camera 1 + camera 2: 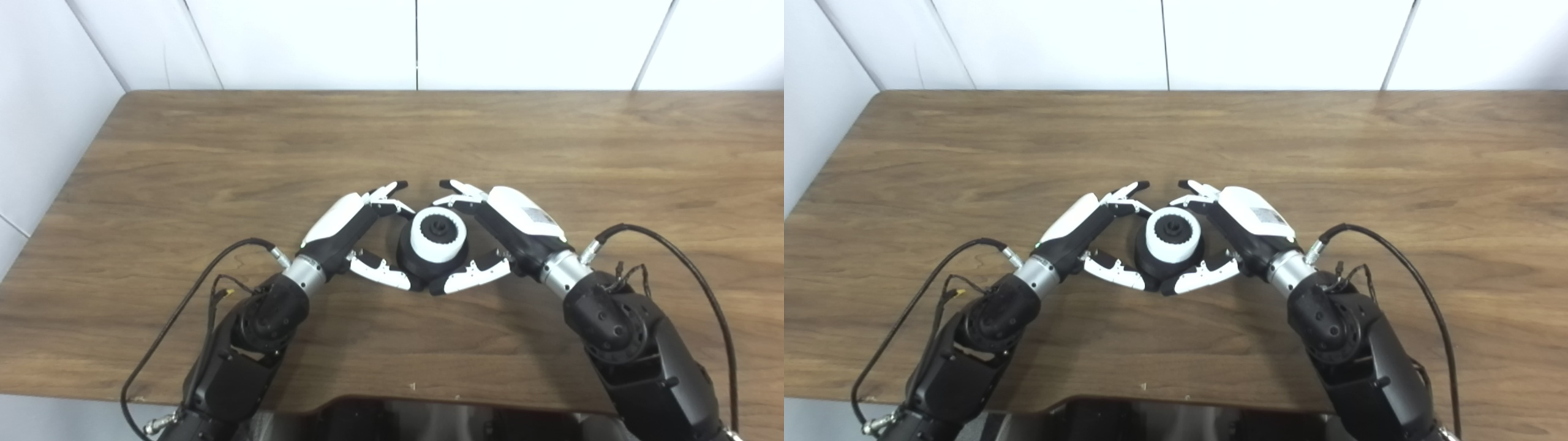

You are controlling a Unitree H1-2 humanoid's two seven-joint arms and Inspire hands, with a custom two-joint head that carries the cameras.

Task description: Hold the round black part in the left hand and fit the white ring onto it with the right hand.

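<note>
Both hands cup the assembled part at the middle of the table.

The round black part (429,260) sits on the wooden table (184,159) around its middle, with the white ring (438,236) seated on top of it, its dark centre hub showing through the ring's opening. The left hand (361,236) comes in from the left with fingers (386,195) spread and curved past the far side of the part, and its thumb (383,272) reaching under the near side, close to or touching the black base. The right hand (496,236) mirrors it from the right, fingers arched behind the part and thumb (474,275) at the near side, the two thumb tips nearly meeting. Both hands are partly open; firm contact with the part cannot be told.
</note>
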